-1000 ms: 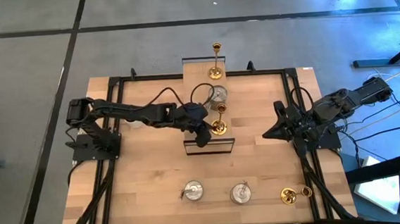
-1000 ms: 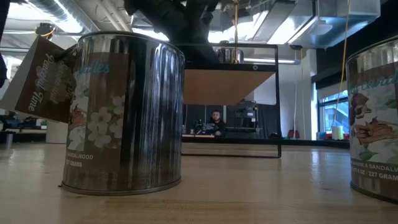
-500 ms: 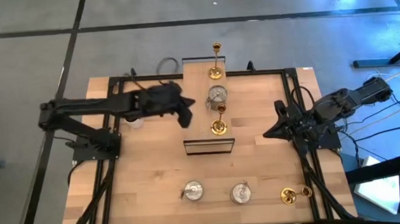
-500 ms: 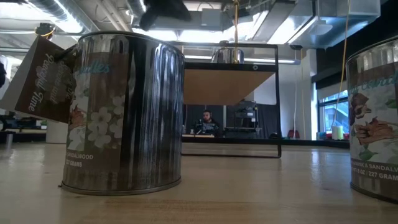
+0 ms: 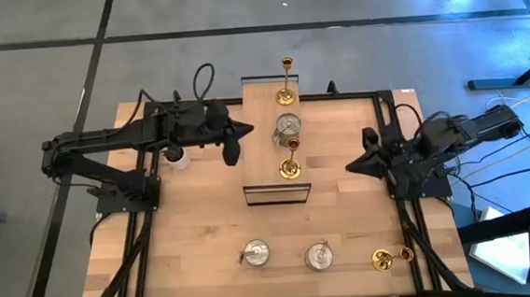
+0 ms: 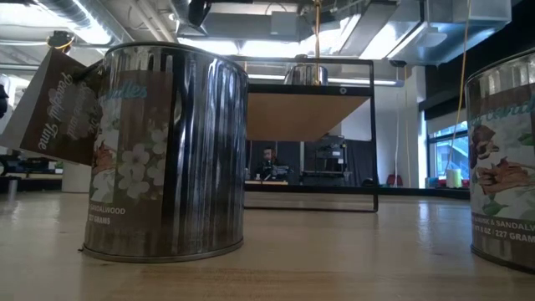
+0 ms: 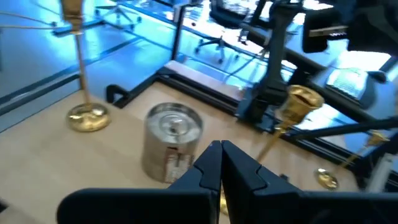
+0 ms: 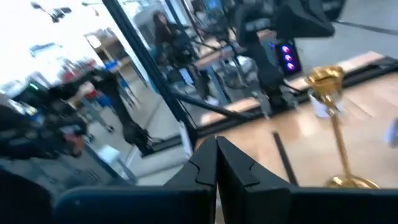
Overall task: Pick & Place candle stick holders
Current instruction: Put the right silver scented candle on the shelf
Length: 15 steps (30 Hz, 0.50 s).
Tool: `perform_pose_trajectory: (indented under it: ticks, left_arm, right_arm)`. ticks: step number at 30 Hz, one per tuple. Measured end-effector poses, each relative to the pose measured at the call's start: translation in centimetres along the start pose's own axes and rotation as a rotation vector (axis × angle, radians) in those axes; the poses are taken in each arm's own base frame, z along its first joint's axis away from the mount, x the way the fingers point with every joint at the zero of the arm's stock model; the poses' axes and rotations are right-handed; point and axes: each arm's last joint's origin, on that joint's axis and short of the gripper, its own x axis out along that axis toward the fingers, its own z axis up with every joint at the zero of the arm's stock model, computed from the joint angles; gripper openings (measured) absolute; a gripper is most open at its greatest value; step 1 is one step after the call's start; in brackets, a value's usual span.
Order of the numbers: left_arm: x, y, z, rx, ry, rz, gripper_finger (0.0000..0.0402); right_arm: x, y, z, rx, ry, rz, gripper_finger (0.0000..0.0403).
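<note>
On a raised wooden shelf point(image 5: 270, 187) at the table's middle, from far to near, stand a slim gold candlestick point(image 5: 286, 81), a squat silver holder point(image 5: 288, 125) and a second gold candlestick point(image 5: 289, 161), each on its round base. Two more silver holders point(image 5: 255, 254) point(image 5: 320, 255) stand near the front edge. A third gold candlestick point(image 5: 390, 258) stands upright at the near right. My left gripper point(image 5: 232, 156) is shut and empty, raised to the left of the shelf point(image 7: 219, 155). My right gripper point(image 5: 349, 168) is shut and empty to the shelf's right point(image 8: 216, 149).
A small white pot point(image 5: 177, 157) stands on the table under my left arm. The shelf's black frame point(image 6: 373, 134) rises from the table. In the low view the two front silver holders point(image 6: 167, 150) point(image 6: 506, 159) stand close to the camera. A person shows in the room behind.
My left gripper has drawn away from the nearer gold candlestick on the shelf, going up and toward the table's left and far edges. The candlestick stays standing on the shelf. My right gripper has shifted slightly toward the far edge.
</note>
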Motion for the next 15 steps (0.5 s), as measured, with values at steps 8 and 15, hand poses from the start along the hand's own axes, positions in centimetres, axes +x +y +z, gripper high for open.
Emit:
perform_pose_trajectory:
  ticks: [8,15]
  left_arm:
    - [-0.2,-1.7,-0.6,0.079,0.049,-0.157,0.0001]
    - [-0.9,-4.2,-1.6,0.117,0.074,-0.25,0.0001]
  right_arm:
    - [0.7,0.6,1.5,0.103,-0.218,-0.034,0.0003]
    - [2.4,1.6,2.9,0.085,-0.406,0.049,0.0003]
